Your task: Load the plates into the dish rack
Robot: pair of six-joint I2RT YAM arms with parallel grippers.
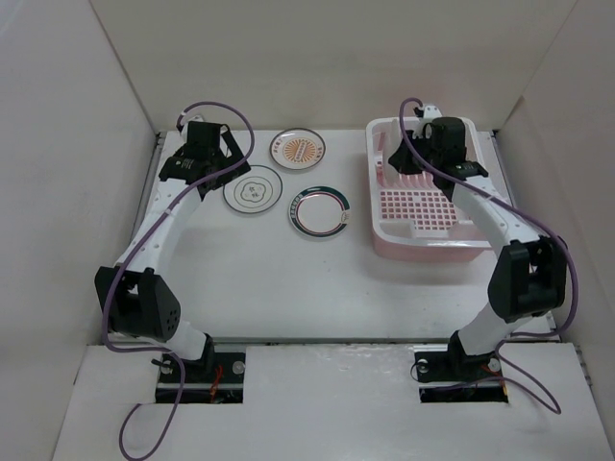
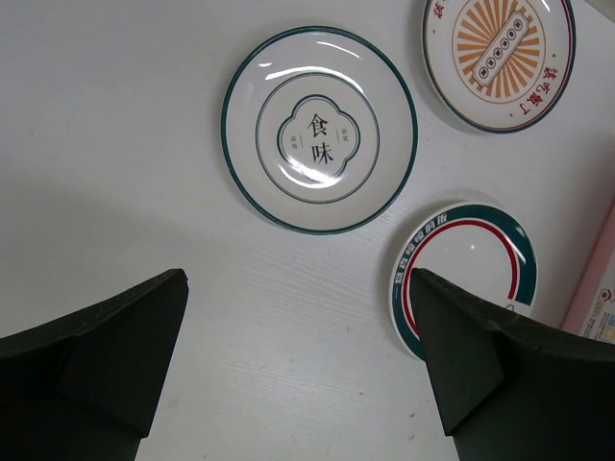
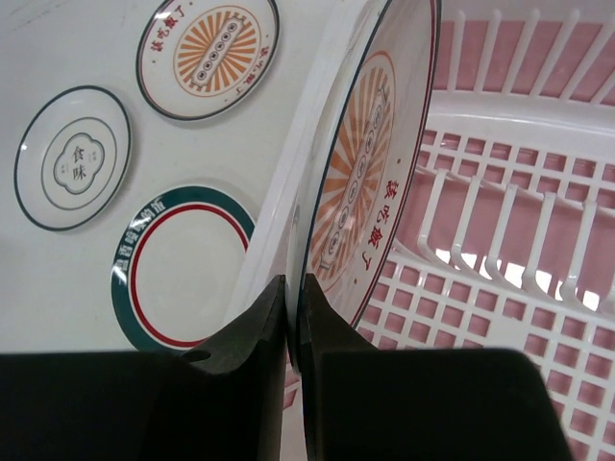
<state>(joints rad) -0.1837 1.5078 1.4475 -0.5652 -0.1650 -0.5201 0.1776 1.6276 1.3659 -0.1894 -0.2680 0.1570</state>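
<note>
My right end effector [image 3: 293, 327] pinches an orange-patterned plate [image 3: 360, 182] by its rim (standing on edge) over the dish rack [image 1: 428, 252] at the far right corner of the bench [image 1: 288, 288]. My left end effector [image 2: 298, 288] gapes wide, empty, near the flower-outline plate [image 2: 319, 142] by the far edge.

There are four plates: one orange-patterned plate [image 1: 297, 148], a second orange-patterned plate [image 3: 370, 173], one flower-outline plate [image 1: 252, 191] and one ringed plate [image 1: 319, 211]. There is one dish rack [image 1: 428, 248]. There are two robot arms, a left arm [image 1: 159, 226] and a right arm [image 1: 485, 213].
</note>
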